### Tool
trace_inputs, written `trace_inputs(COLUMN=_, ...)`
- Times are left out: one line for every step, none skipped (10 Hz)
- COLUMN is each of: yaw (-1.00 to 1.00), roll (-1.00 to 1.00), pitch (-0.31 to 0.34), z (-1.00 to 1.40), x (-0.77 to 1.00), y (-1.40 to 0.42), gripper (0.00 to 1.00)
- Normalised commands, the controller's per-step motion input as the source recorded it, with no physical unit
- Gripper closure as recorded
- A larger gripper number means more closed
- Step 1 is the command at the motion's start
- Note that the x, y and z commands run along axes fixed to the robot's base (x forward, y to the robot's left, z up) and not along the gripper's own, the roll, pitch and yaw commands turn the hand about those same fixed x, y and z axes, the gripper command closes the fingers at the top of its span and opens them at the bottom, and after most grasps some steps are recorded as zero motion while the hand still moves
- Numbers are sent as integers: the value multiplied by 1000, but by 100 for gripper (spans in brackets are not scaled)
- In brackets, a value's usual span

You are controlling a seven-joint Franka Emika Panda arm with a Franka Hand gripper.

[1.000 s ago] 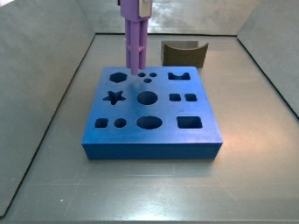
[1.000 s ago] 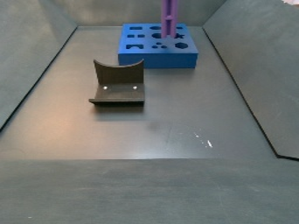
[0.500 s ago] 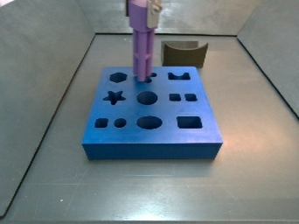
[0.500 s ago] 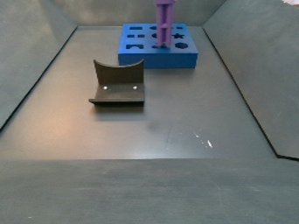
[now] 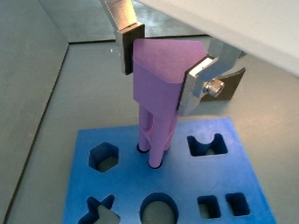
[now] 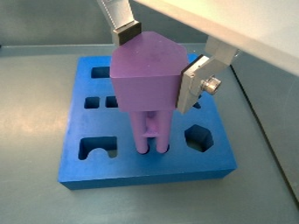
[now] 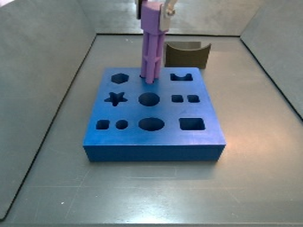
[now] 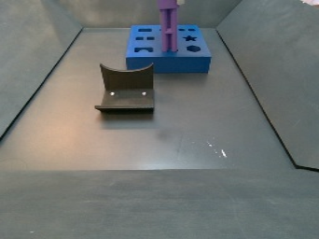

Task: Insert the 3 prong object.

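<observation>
In both wrist views the gripper (image 5: 162, 66) is clenching the top of the 3 prong object (image 5: 158, 96), its silver fingers (image 6: 191, 85) pressing against opposite sides of the purple head. Only these views are showing the lower end closely: the rods are reaching down to the small holes in the blue block (image 6: 140, 179), between a hexagon hole and a notched hole, though how deep they are sitting cannot be told. The side views are giving the wider layout instead, with the gripper (image 7: 155, 7) showing only at the upper edge of one of them, and its fingers cut off there.

In a side view the brown block (image 8: 125, 90) is lying nearest on the grey floor (image 8: 174, 159), well apart from the blue block (image 8: 170, 52) at the far end. The purple piece (image 8: 167, 26) is standing upright on that block. In a side view from the opposite end the blue block (image 7: 154, 133) is nearest, its star, round and square holes all standing empty, with the purple piece (image 7: 153, 53) rising from the far row and the brown block (image 7: 187, 55) behind it.

Compared with half a second ago, the piece is standing a little farther to one side along the far row and is reaching lower at the block
</observation>
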Motion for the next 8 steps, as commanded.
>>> trace_inputs(yaw=91, roll=6, pitch=-114, z=-389, x=-23, y=0, gripper=100)
trace_inputs(yaw=169, roll=23, pitch=-139, z=-377, x=-57, y=0, gripper=100)
trace_inputs(yaw=171, roll=36, pitch=-124, z=-366, x=-43, y=0, gripper=100)
trace_inputs(yaw=109, roll=33, pitch=-129, z=-406, x=0, y=0, gripper=100)
trace_inputs(yaw=51, roll=29, pitch=-147, z=-443, x=0, y=0, gripper=100)
trace_inputs(yaw=0, roll=1, pitch=-177, z=-483, x=0, y=0, gripper=100)
trace_inputs(yaw=0, roll=0, pitch=-210, z=-451, x=0, y=0, gripper=100)
trace_inputs(yaw=0, roll=30, pitch=-264, z=-417, x=-77, y=-17, gripper=100)
